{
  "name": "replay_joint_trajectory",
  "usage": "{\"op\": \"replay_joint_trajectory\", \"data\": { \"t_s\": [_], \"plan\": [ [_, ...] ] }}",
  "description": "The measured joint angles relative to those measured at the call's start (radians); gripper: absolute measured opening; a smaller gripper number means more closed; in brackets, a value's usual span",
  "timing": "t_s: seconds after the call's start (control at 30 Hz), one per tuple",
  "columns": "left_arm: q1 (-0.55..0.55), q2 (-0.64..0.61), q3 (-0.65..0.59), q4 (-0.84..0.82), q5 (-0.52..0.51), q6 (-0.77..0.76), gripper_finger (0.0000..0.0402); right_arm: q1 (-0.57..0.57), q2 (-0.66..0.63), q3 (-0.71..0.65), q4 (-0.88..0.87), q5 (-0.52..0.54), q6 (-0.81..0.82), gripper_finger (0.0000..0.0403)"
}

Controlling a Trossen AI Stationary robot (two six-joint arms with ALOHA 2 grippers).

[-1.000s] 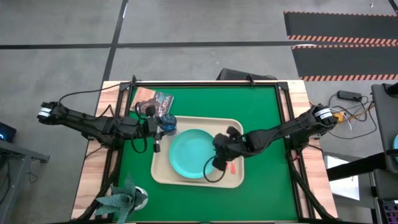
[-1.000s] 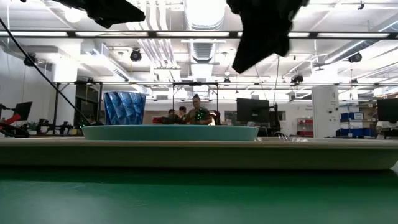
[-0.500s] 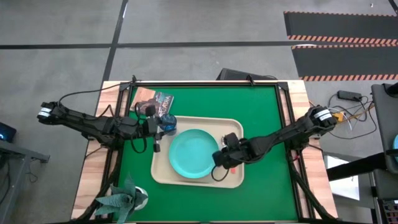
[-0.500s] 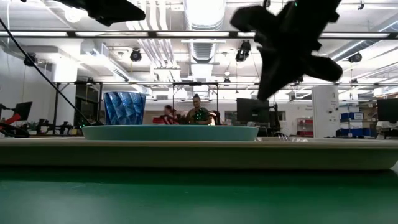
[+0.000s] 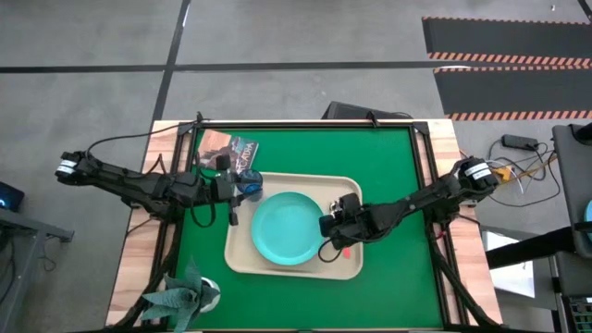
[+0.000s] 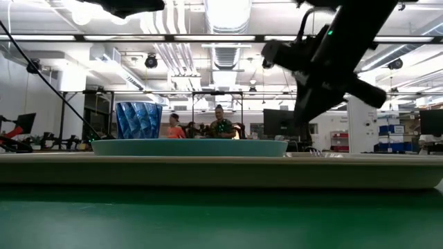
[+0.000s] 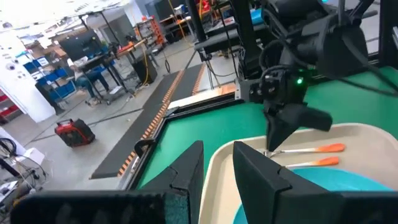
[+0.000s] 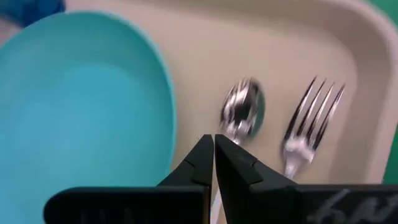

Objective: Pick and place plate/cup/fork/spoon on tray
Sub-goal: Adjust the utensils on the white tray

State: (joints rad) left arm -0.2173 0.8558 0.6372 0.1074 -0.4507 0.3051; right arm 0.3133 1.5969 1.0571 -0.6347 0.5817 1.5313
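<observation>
Low view, tray (image 6: pixel 221 173) rim partly hides fork (image 8: pixel 308 124), spoon (image 8: pixel 241 112)

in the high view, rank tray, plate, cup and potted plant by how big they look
1. tray
2. plate
3. potted plant, partly cut off at the frame edge, so unsure
4. cup, partly covered by the left gripper

Both arms are dark, slim and jointed, each with a pale silver-white ring near its base and thin black cables looping alongside, while the right gripper (image 8: pixel 214 155) ends in two black pointed fingers and its wrist housing shows a small green light.
</observation>
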Motion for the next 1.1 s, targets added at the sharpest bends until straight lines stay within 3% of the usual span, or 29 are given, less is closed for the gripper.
{"op": "replay_joint_trajectory", "data": {
  "t_s": [0.2,0.37,1.1],
  "plan": [
    [0.001,0.0,-0.001,0.03,0.0,0.042,0.0073,-0.096,0.096,0.057,0.014,0.049,-0.085,0.0009],
    [0.001,0.01,-0.004,-0.002,0.0,0.041,0.0073,-0.171,0.123,0.095,0.015,-0.012,-0.161,0.0008],
    [0.001,0.021,-0.003,-0.003,0.0,0.042,0.0073,-0.162,0.14,0.092,0.022,-0.028,-0.083,0.0008]
  ]
}}
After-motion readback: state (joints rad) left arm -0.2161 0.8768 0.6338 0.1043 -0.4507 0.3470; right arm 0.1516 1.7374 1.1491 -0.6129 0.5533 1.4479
